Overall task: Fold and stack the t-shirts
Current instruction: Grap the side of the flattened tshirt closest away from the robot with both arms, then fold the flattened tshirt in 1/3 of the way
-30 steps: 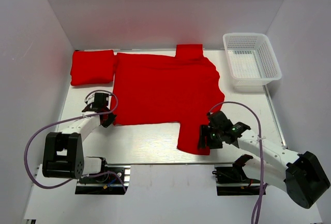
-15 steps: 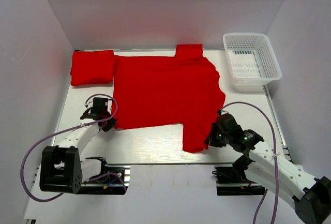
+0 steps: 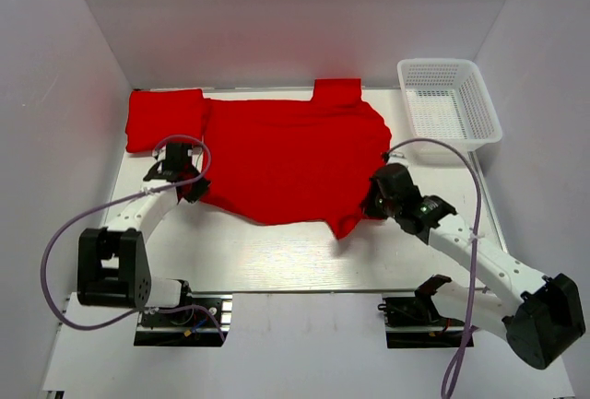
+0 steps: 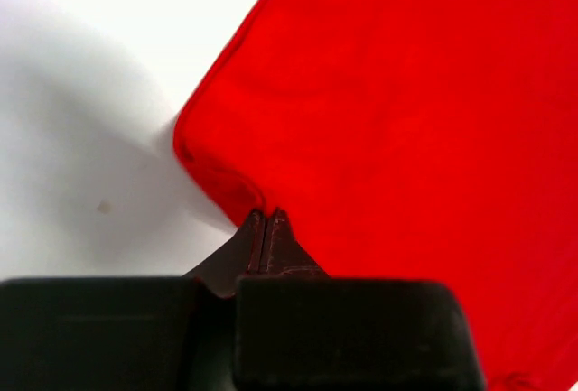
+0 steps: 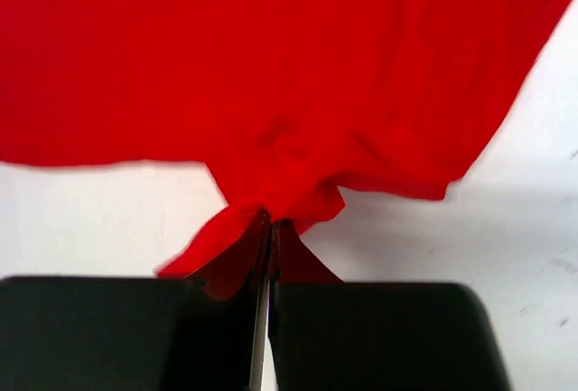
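Note:
A bright red t-shirt (image 3: 290, 155) lies spread over the middle of the white table. My left gripper (image 3: 195, 189) is shut on the t-shirt's near left corner (image 4: 212, 170), which is lifted a little. My right gripper (image 3: 371, 204) is shut on bunched cloth (image 5: 289, 188) of its near right edge, raised off the table. The near hem sags between the two grips to a point (image 3: 341, 228). A second red t-shirt (image 3: 164, 118) lies folded at the far left. A small folded red piece (image 3: 337, 91) sits at the back edge; I cannot tell whether it belongs to the spread shirt.
A white mesh basket (image 3: 449, 109) stands at the far right corner. White walls close in the table on three sides. Both arm bases (image 3: 180, 311) sit at the near edge.
My right gripper shut on the shirt's near right flap and carried it up and away from me. My left gripper moved away too, lifting the near left corner. The near hem has risen.

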Controlling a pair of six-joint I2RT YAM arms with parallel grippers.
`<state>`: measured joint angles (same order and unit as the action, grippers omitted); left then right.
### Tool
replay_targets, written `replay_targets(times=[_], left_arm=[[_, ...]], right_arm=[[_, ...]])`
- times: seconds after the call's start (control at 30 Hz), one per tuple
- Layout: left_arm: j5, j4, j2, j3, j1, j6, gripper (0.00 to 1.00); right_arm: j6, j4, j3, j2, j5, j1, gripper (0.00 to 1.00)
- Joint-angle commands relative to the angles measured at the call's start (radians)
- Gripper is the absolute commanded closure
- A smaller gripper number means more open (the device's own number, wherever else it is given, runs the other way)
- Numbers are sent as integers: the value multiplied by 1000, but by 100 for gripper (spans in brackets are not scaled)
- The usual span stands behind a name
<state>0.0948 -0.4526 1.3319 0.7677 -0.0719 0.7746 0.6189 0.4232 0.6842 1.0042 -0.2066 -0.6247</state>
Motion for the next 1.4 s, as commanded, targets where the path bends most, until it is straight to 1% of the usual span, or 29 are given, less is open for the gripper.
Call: replay_targets(times=[0.0,0.07,0.17,0.37,0.43,0.47,0.57,0.6,0.67,0.7,0.77,0.83,0.97,1.1,1.2,1.23,1.37], left_arm=[[23,-20,61,114,11,3,100],[42,-32,95,174,11,3,100],[51,-41,145,234,11,14,100],[97,-51,208,311,30,41,100],[106,-41,220,311,30,41,100],[115,-31,220,320,30,41,100],[115,-18,257,346,40,41,100],[115,1,266,346,40,29,100],[115,11,303,378,40,17,100],[105,20,317,390,40,6,100],[105,20,358,430,49,6,100],[105,11,378,450,49,6,100],[115,11,391,473,49,-3,100],[134,23,400,504,49,-21,100],[134,20,449,541,49,-32,100],[134,20,461,564,49,-41,100],[109,20,553,627,49,-63,100]], right_arm=[[-62,-107,104,34,-126,37,100],[-94,-148,129,85,-135,52,100],[-119,-225,166,146,-131,114,100],[-180,-336,255,266,-114,195,100],[-191,-360,288,289,-105,209,100],[-203,-369,296,328,-87,233,100],[-242,-399,342,378,-36,264,100],[-284,-411,365,402,-13,269,100],[-303,-468,374,428,18,289,100],[-342,-495,388,450,48,292,100],[-366,-531,399,461,56,305,100],[-429,-572,416,490,82,310,100],[-498,-583,463,550,116,341,100],[-522,-578,512,597,148,364,100],[-538,-581,544,636,196,382,100],[-542,-578,569,669,232,387,100],[-547,-561,620,741,245,402,100]])
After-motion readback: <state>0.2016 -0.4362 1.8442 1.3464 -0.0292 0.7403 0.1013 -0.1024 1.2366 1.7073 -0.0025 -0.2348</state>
